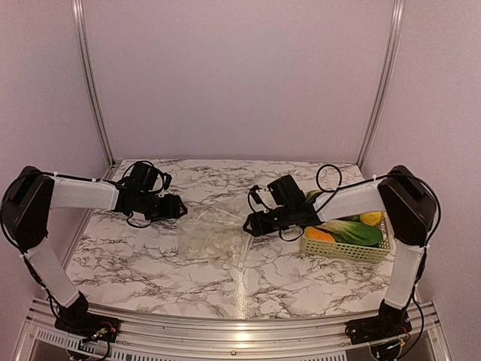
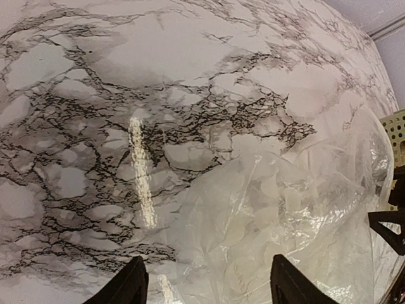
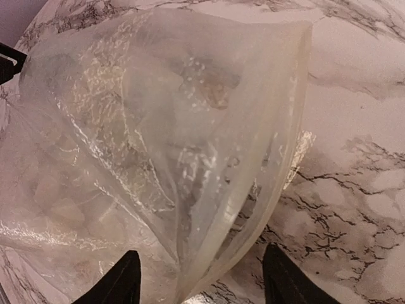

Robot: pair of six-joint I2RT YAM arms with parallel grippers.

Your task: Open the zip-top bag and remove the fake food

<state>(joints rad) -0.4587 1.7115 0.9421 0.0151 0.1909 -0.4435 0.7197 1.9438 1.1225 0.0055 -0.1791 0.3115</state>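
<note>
Right gripper open, jaws straddling the bag's zip strip, not pinching it. Left gripper also open, with bag film reaching in between its fingers. Bag lies on the table between the two arms, mouth gaping. It looks empty, though glare on the film makes that hard to confirm. Fake food sits in the basket at right. Bag should be thin, floppy, slick and near weightless: pinch the stiffer zip strip, not the film.
</note>
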